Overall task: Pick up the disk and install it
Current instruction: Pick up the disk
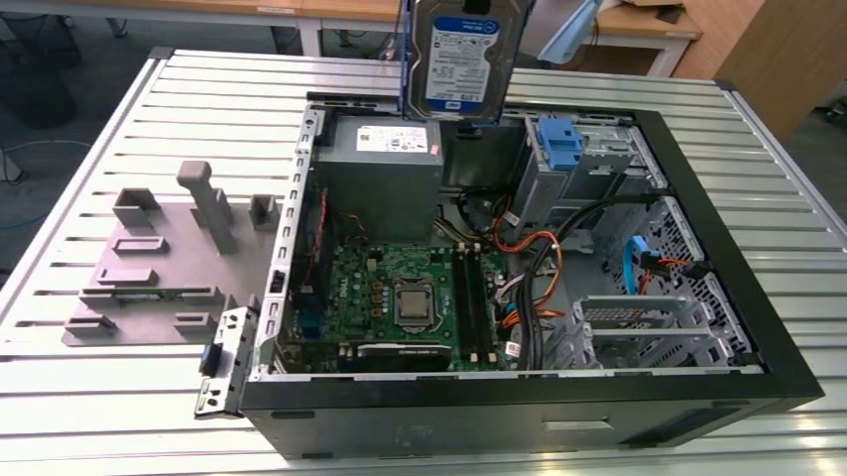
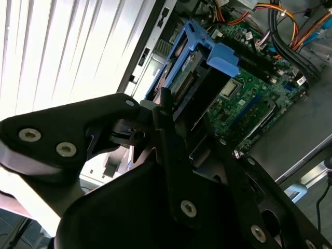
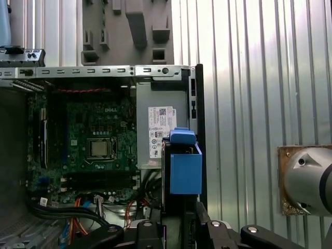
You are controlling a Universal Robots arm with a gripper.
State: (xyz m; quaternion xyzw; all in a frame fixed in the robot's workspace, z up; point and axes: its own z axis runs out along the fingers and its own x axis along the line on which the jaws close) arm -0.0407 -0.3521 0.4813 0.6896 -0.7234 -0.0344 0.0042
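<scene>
The disk [image 1: 461,59] is a silver drive with a white-and-blue label and blue side rails. In the exterior view it hangs upright in the air above the far edge of the open computer case [image 1: 781,377], over the grey power supply box [image 1: 377,164]. My gripper [image 2: 181,111] is shut on it, with black fingers [image 2: 168,135] on either side of the disk [image 2: 179,78]. In the first wrist view the disk [image 3: 185,168] appears end-on, its blue rail facing the camera, above the gripper [image 3: 176,228].
The case lies open on a slatted metal table [image 1: 106,397]. Inside are a green motherboard [image 1: 397,297], orange and black cables [image 1: 530,268] and a drive bay holding a bare blue bracket [image 1: 562,139]. A grey fixture plate with blocks [image 1: 159,258] lies at the exterior view's left.
</scene>
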